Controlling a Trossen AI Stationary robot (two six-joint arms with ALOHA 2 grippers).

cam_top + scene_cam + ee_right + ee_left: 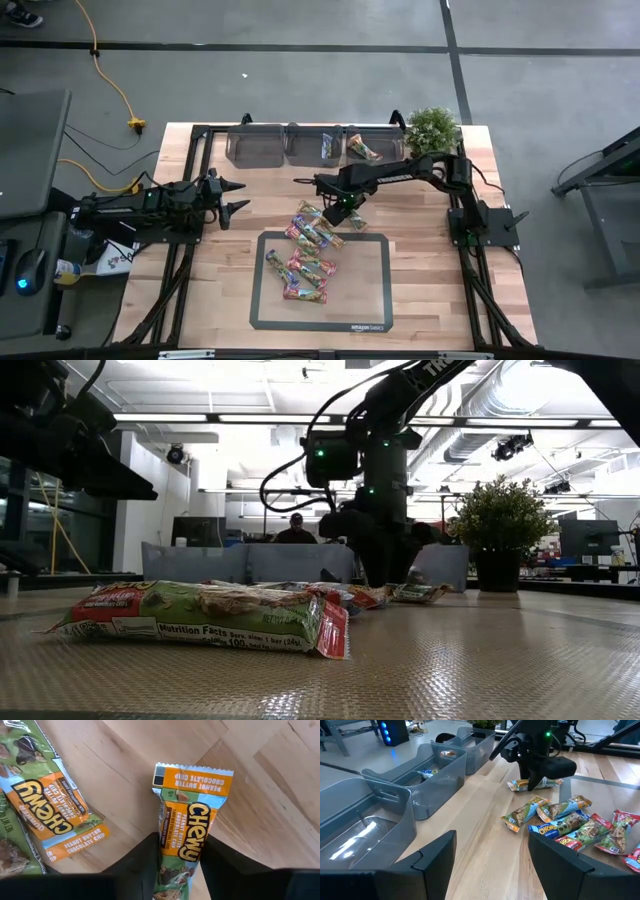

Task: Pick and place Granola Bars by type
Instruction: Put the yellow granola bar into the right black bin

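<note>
High view: two bars binned (363,149), pile (308,255) unsorted; right gripper (347,208) pinching one bar (184,837); left gripper (236,195) open, empty.

Granola Bars (308,262) on mat (372,290)

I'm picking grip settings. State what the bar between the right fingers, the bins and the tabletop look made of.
Bar: thin glossy printed film, probably plastic or foil, with a crimped, serrated end seal.
Bins: grey translucent plastic, smooth and shiny; light glints inside and the contents show through.
Tabletop: pale wood planks, with visible grain and seams, matte.
</note>
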